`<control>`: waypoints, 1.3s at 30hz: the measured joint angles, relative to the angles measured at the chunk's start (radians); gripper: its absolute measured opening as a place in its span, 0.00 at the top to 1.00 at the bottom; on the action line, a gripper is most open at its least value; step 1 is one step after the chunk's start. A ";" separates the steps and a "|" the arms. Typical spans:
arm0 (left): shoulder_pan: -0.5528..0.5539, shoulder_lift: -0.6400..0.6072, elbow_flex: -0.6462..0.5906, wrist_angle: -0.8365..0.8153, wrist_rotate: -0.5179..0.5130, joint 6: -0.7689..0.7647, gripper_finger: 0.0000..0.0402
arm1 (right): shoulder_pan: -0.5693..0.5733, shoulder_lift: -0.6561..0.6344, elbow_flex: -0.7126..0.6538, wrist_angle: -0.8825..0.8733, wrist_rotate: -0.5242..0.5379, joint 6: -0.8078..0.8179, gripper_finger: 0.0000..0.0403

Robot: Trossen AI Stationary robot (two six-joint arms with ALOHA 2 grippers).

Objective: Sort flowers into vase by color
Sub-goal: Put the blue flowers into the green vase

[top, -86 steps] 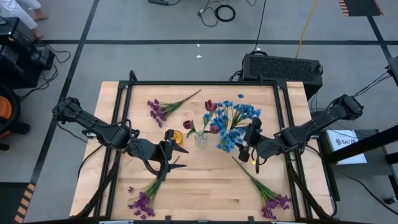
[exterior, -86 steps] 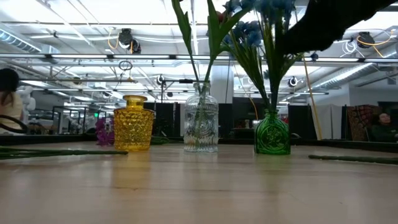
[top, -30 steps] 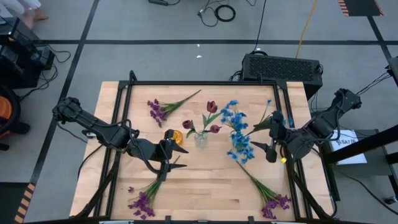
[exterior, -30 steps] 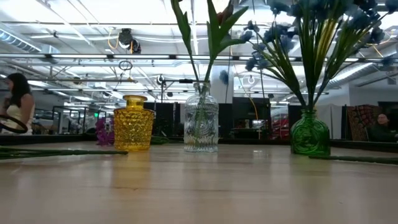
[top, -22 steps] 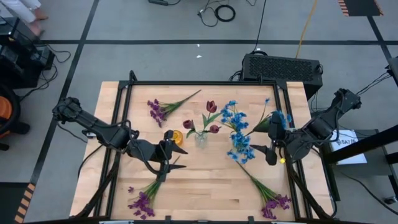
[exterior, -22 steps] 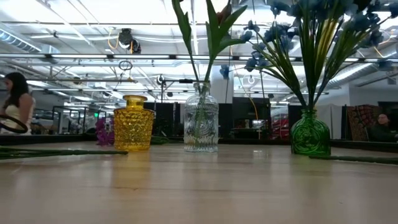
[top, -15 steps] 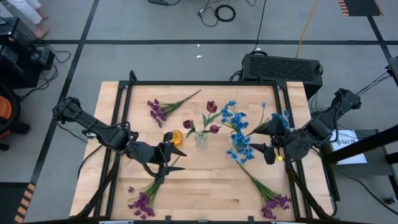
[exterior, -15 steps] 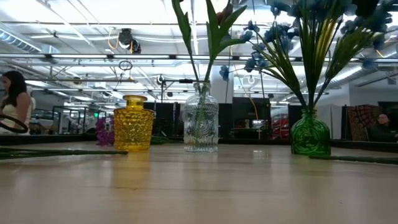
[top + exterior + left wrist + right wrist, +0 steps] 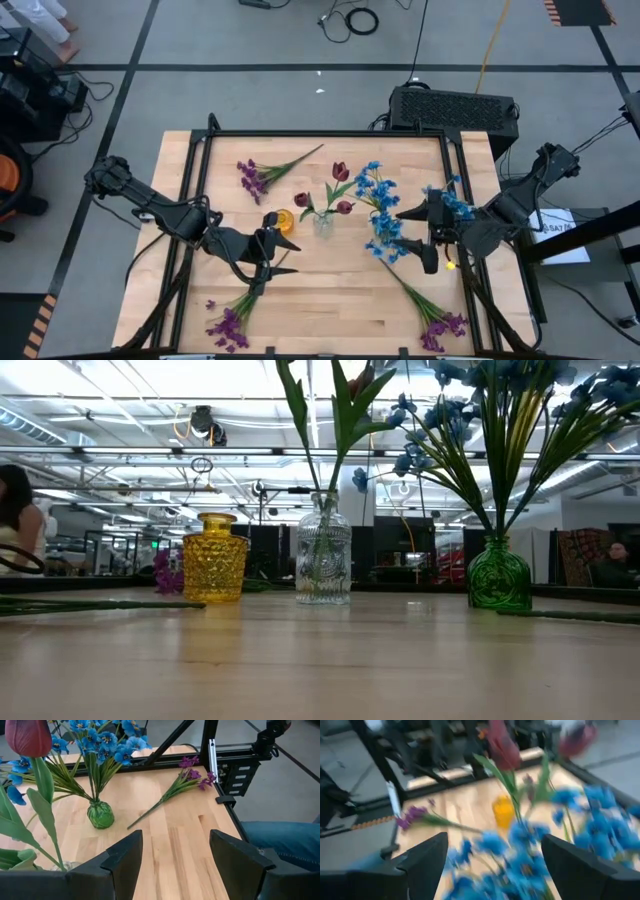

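Blue flowers (image 9: 385, 215) stand in a green vase (image 9: 498, 575) right of centre. Dark red flowers (image 9: 335, 190) stand in a clear vase (image 9: 322, 560), with a yellow vase (image 9: 283, 220) to its left. Three purple sprigs lie flat on the table: far left (image 9: 265, 172), near left (image 9: 235, 315) and near right (image 9: 430, 310). My right gripper (image 9: 418, 238) is open beside the blue bunch, on its right, pointing left. My left gripper (image 9: 283, 256) is open just near of the yellow vase, with nothing between its fingers (image 9: 127, 852). My right gripper stands open at the outer blue blossoms (image 9: 455, 200), which spread over and in front of its fingers (image 9: 422, 862). Whether a finger touches them I cannot tell.
A dark frame rail (image 9: 330, 133) runs around the tabletop. The wood between the two near purple sprigs (image 9: 330, 310) is bare. In the low view, stems lie flat at the left (image 9: 60, 603) and right (image 9: 570, 615). A person (image 9: 15, 520) is in the room behind.
My right gripper has turned about its own line and moved up and a little to the right, staying open. The blue blossoms on the bunch's right side have swayed; the green vase has shifted to the right.
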 joint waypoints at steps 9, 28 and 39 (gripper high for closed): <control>0.000 0.000 0.000 -0.007 0.000 0.000 0.41 | 0.069 0.014 0.140 -0.231 0.111 0.081 0.32; 0.001 0.000 0.000 -0.006 -0.018 0.000 0.41 | 0.076 0.116 0.403 -1.050 -0.133 0.351 0.82; 0.000 0.000 0.000 0.002 -0.027 0.000 0.41 | -0.135 0.238 0.403 -1.051 -0.201 0.070 0.78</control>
